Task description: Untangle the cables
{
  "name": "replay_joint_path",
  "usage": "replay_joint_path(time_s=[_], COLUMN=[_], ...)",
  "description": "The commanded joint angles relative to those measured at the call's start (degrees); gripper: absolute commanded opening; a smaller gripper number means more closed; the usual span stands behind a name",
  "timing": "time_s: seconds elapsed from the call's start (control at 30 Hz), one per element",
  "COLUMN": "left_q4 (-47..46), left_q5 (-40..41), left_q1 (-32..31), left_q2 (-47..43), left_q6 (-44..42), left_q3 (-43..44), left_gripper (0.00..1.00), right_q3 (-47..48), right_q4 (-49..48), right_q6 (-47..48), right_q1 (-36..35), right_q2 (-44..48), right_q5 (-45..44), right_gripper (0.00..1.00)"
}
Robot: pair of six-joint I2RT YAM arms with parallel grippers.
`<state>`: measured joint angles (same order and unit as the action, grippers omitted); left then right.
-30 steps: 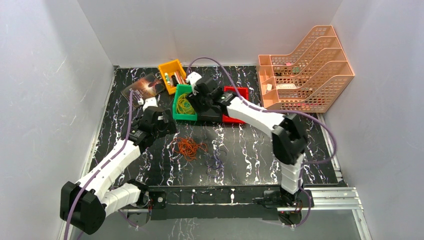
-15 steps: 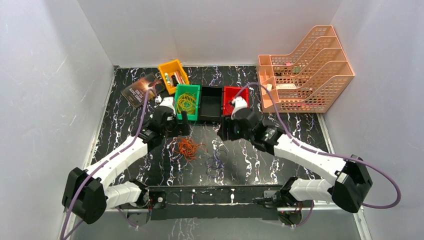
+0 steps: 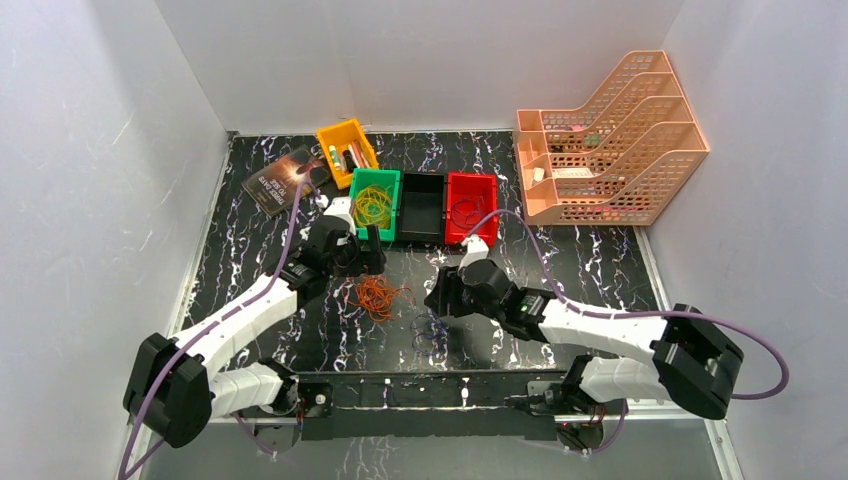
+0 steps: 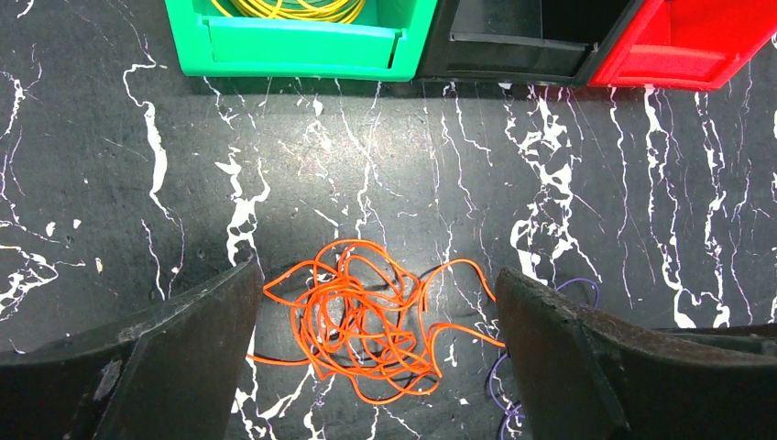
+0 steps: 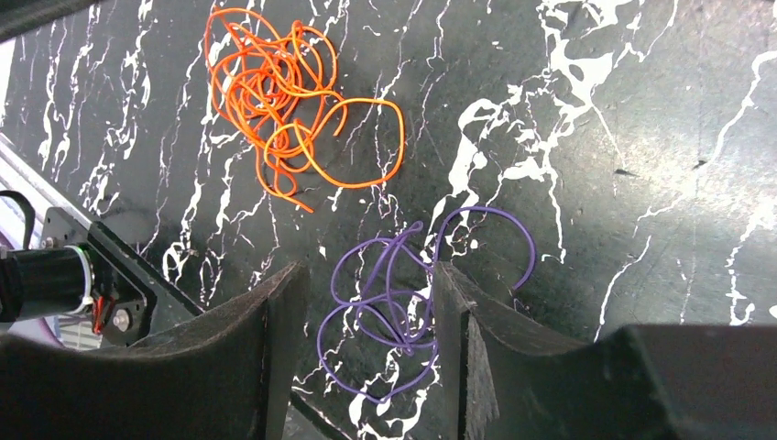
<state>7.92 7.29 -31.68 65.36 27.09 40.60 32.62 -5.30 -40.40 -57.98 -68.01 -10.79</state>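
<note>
A tangle of thin orange cable (image 3: 380,295) lies on the black marbled table in front of the bins. A smaller tangle of thin purple cable (image 3: 432,330) lies to its right and nearer. Yellow cable loops (image 3: 372,207) sit in the green bin (image 3: 354,190), and a thin purple loop (image 3: 468,212) sits in the red bin (image 3: 487,185). My left gripper (image 4: 377,270) is open wide and empty above the orange cable (image 4: 371,321). My right gripper (image 5: 366,270) is open, its fingers on either side of the purple cable (image 5: 403,302), with the orange cable (image 5: 275,92) beyond.
A black bin (image 3: 421,205) stands between the green and red ones. A yellow bin with small items (image 3: 345,148) and a dark booklet (image 3: 290,178) are at the back left. A peach file rack (image 3: 610,130) is at the back right. A metal rail (image 3: 500,385) runs along the near edge.
My right arm has swung from over the bins back to the near middle, over the purple cable. My left gripper has moved right, over the orange cable.
</note>
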Motion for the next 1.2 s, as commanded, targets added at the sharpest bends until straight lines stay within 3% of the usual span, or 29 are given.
replay_joint_path(time_s=[0.0, 0.43, 0.67, 1.0, 1.17], left_q4=[-0.30, 0.75, -0.82, -4.03, -10.15], left_q5=[-0.61, -0.67, -2.04, -4.12, -7.32], left_q1=[0.00, -0.04, -0.09, -0.04, -0.05], left_q2=[-1.11, -3.05, -4.13, -8.00, -10.07], left_q6=[-0.12, -1.00, -0.99, -3.18, -5.73], left_q3=[-0.11, -0.09, -0.71, -0.71, 0.00], left_gripper=[0.98, 0.98, 0.98, 0.98, 0.98], right_q3=[-3.77, -6.18, -4.20, -1.74, 3.24], right_q4=[-11.74, -23.31, -23.77, -18.20, -10.91], right_q6=[-2.17, -2.83, -1.95, -0.34, 3.18], right_q1=[-0.73, -0.89, -0.91, -0.46, 3.36], right_q2=[-1.90, -9.22, -11.76, -4.11, 1.89], right_q5=[-2.91, -2.16, -1.74, -5.02, -4.77], right_gripper=[0.59, 0.48, 0.30, 0.00, 0.00])
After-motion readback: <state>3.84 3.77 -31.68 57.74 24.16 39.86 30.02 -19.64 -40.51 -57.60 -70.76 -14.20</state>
